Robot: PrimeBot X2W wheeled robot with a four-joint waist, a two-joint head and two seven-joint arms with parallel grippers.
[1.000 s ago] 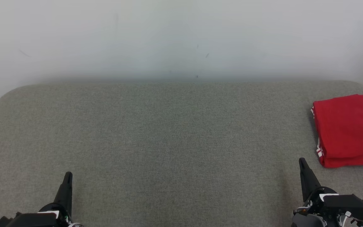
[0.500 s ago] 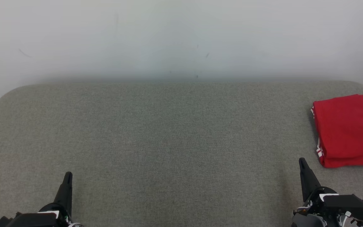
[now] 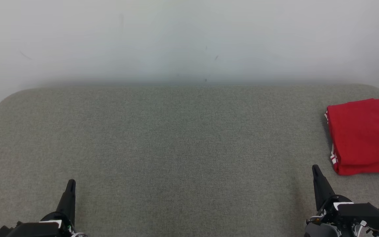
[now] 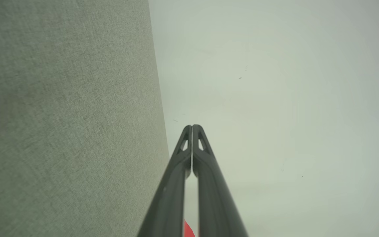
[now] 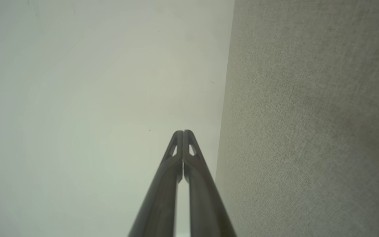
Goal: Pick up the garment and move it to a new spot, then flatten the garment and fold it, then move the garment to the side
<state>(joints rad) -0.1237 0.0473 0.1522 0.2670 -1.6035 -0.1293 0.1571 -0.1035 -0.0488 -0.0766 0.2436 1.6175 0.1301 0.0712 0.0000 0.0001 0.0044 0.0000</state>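
Since the red garment [image 3: 362, 136] lies folded at the grey cushion's [image 3: 176, 138] right edge in the head view, seemingly set aside, the left gripper [image 3: 71, 182] and right gripper [image 3: 314, 168] rest apart from it, empty. Its dark print is cut off and unreadable. In the left wrist view the jaws are pressed together, with a sliver of the garment's red beneath. In the right wrist view the jaws are likewise closed.

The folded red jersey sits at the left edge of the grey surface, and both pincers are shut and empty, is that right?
No. The head view shows the folded red jersey at the right edge of the grey surface, not the left. The left pincer and right pincer are shut and empty.
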